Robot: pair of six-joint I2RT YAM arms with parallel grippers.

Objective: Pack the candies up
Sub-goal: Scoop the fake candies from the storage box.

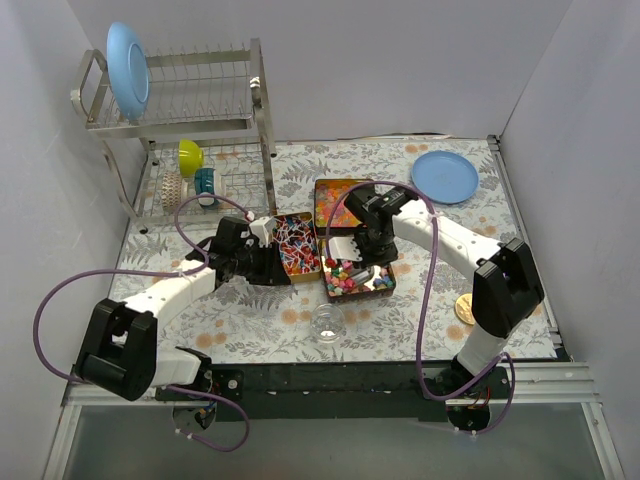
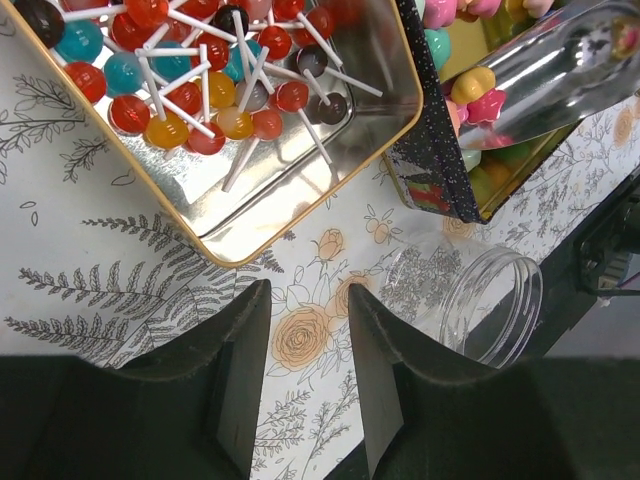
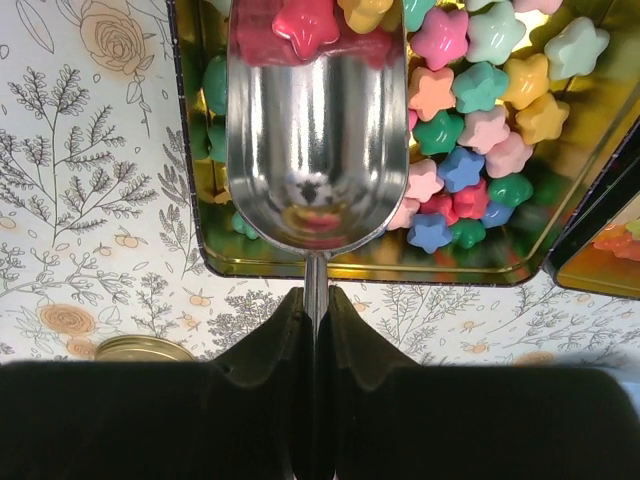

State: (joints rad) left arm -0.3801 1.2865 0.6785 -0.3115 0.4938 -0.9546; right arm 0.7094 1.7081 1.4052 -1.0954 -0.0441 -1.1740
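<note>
Right claw (image 3: 316,303): I held it clamped narrow on the handle of a steel scoop (image 3: 315,150). The bowl lay in a gold tin (image 3: 400,268) among star-shaped candies (image 3: 480,90), a few at its tip.

Left claw (image 2: 308,305): I held it parted and empty, near the lollipop tin (image 2: 300,200) and the clear jar (image 2: 490,300).

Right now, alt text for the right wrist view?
The right claw grips a metal scoop by its handle, bowl over a gold tin of star-shaped candies, a few in its mouth. A gold lid lies lower left.
</note>
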